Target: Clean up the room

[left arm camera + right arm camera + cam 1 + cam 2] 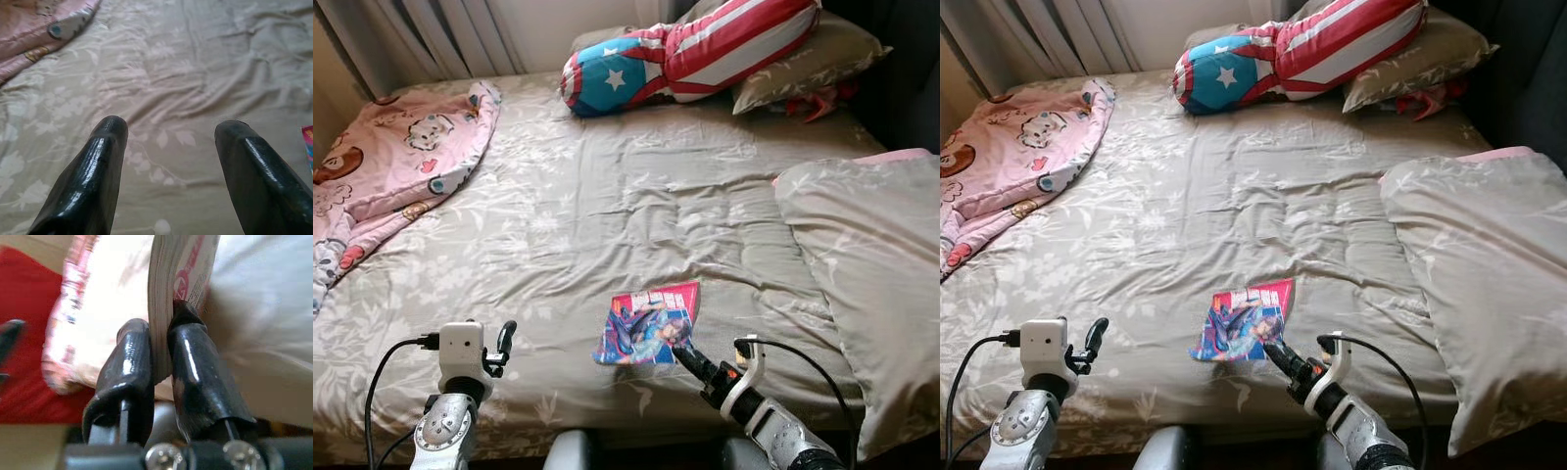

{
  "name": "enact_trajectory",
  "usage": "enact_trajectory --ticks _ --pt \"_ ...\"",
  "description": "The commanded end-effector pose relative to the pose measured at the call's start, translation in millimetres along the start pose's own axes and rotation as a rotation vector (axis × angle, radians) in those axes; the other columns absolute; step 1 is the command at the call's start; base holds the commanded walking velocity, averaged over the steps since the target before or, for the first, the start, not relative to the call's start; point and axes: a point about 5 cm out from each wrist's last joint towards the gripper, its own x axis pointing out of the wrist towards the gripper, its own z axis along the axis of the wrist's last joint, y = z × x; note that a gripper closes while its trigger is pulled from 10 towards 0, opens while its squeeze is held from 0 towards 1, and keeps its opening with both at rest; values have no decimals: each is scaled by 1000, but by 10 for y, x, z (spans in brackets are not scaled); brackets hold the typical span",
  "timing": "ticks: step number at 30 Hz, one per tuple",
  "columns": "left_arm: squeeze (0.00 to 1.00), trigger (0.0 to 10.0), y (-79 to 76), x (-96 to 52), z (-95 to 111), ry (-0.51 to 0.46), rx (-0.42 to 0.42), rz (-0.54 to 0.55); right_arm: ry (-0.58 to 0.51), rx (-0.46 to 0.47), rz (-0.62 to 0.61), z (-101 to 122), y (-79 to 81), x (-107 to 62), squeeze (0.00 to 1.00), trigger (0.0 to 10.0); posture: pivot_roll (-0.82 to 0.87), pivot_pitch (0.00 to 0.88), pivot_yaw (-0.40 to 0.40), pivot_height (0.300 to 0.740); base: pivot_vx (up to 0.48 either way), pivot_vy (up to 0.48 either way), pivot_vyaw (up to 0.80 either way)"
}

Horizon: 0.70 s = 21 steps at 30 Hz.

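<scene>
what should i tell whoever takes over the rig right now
Right end effector: shut on the near corner of the comic book, which is held up above the bed.
Left end effector: open, holding nothing, over the bed's near edge.
Done: comic book gripped.
Left: put it away; the pink blanket and star cushion are on the bed.

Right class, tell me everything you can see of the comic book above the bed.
The comic book is thin, with a glossy cover in pink, red and blue showing a cartoon figure. It is held up near the front edge of the bed, above the grey floral sheet. The right hand is shut on its near edge, the stacked pages pinched between both black fingers.
</scene>
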Motion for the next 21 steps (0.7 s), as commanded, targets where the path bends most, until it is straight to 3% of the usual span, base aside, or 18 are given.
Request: enact_trajectory --ticks 1,3,9,19,20,21 --pt "0 10000 88 -57 -26 27 42 6 42 -41 -51 -73 -35 -14 0 10000 45 171 115 642 0 0 0" --pt "0 10000 126 -100 -39 36 47 14 36 -76 -115 -46 -81 -32 0 10000 50 178 117 642 0 0 0" --pt "0 10000 119 -155 -60 50 44 17 80 -147 -145 5 -84 -10 0 10000 52 180 114 642 0 0 0" --pt "0 10000 120 -197 -87 65 30 40 51 -209 -252 196 -116 13 0 10000 62 173 105 642 0 0 0" --pt "0 10000 123 -201 -88 66 30 42 49 -213 -256 205 -116 15 165 10000 62 173 105 642 0 0 0" --pt "0 10000 130 -207 -91 68 29 44 39 -224 -276 234 -122 16 200 10000 64 171 103 642 0 0 0"
